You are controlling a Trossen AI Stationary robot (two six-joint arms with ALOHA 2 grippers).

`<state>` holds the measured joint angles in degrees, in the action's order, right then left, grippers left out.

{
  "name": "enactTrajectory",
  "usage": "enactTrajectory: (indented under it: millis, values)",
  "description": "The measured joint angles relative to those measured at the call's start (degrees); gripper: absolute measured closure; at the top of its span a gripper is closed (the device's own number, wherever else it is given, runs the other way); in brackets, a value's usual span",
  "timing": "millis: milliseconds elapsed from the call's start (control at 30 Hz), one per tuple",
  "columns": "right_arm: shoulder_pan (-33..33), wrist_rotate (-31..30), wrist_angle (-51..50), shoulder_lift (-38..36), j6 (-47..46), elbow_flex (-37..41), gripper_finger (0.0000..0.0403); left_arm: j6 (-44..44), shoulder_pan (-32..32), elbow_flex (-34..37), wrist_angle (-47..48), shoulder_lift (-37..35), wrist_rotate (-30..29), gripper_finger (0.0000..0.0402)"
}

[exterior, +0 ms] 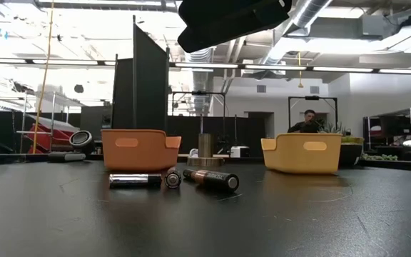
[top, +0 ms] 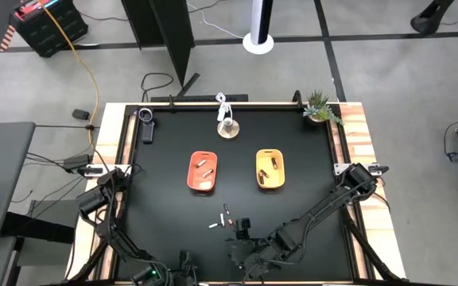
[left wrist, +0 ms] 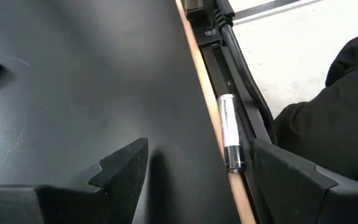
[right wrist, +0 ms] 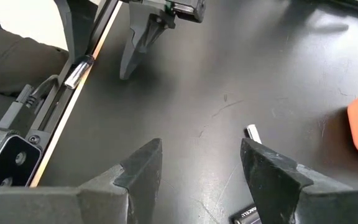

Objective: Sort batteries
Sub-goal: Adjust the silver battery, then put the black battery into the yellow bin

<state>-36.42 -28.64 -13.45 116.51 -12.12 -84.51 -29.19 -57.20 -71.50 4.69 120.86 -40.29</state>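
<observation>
The black table [top: 165,199] is carrying two oblong trays side by side near its middle. The orange tray [top: 202,171] on the left is holding two pale batteries [top: 207,168], lying loose on its floor. The yellow tray [top: 270,169] on the right is holding two darker batteries [top: 264,171].

The right arm is reaching across the near part of the table, and the right gripper [right wrist: 201,165] is hovering with its fingers spread wide and nothing between them, just above a white-tipped battery [right wrist: 253,132] on the mat. The left gripper [left wrist: 197,168] is sitting low at the table's near edge, its fingers also standing well apart and empty; a silvery battery [left wrist: 230,130] is lying along the wooden rim there, just beside one finger.

Three loose batteries [exterior: 173,178] are lying in a cluster on the mat in front of the trays, close to the right gripper.
</observation>
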Motion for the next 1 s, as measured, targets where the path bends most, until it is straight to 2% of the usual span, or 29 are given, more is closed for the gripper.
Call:
enactTrajectory:
  millis: [133, 200, 367, 567, 700, 800, 1000]
  values:
    - [0.0, 0.0, 0.0, 0.0, 0.0, 0.0, 0.0169, -0.8, 0.5, 0.0, 0.5, 0.0, -0.9, 0.0125]
    - [0.0, 0.0, 0.0, 0.0, 0.0, 0.0, 0.0169, -1.5, 0.8, 0.0, 1.8, 0.0, -3.5, 0.0125]
    - [0.0, 0.0, -0.1, 0.0, 0.0, 0.0, 0.0169, -2.7, 1.7, 0.0, 2.9, 0.0, -4.2, 0.0124]
    - [0.2, 0.0, -1.4, 0.0, 0.1, 0.0, 0.0169, -0.2, 2.0, 0.0, 4.1, -0.5, -4.4, 0.0124]
    - [0.2, 2.0, -2.8, 0.0, 0.4, 0.0, 0.0169, -0.9, 3.8, 0.5, 12.4, -3.2, -12.4, 0.0125]
    - [0.7, 3.7, -2.6, 0.0, 0.5, 0.0, 0.0169, -3.8, 4.5, 1.4, 18.4, -7.2, -12.9, 0.0125]
    - [3.5, 10.4, -4.2, 0.0, 0.6, 0.0, 0.0169, -1.2, 8.8, 10.2, 13.4, -14.6, -11.9, 0.0125]
